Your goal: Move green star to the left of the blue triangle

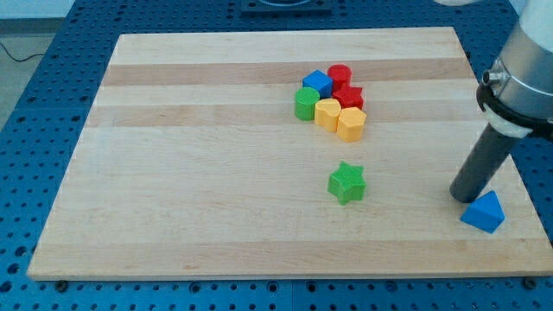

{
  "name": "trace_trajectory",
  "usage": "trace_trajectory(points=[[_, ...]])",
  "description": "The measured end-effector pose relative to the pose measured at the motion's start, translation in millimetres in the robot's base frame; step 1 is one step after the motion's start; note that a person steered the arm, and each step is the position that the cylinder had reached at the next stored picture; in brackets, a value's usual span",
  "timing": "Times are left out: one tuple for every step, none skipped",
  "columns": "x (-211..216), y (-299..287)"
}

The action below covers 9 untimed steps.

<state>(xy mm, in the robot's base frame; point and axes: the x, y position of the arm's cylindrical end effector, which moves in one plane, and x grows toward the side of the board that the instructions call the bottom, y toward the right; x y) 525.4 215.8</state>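
The green star (347, 182) lies alone on the wooden board (190, 173), right of centre and towards the view's bottom. The blue triangle (484, 212) sits near the board's right edge at the view's lower right. My tip (460, 198) rests on the board just to the left of the blue triangle and slightly above it, nearly touching it. The green star is well to the left of my tip, with a wide gap between them.
A tight cluster stands in the upper middle: a blue block (317, 83), a red cylinder (340, 75), a red star (349, 96), a green block (305, 104), a yellow block (327, 112) and an orange-yellow block (352, 123). The board's right edge is close to the blue triangle.
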Motion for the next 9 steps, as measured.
trace_trajectory(points=[[-24.7,-1.6],[-57.4,-7.0],[-63.8,-58.0],[-60.7,-145.9],[-52.8,-182.1],[-22.2,-163.5],[3.3,-132.8],[7.9,-119.2],[3.4,-164.9]])
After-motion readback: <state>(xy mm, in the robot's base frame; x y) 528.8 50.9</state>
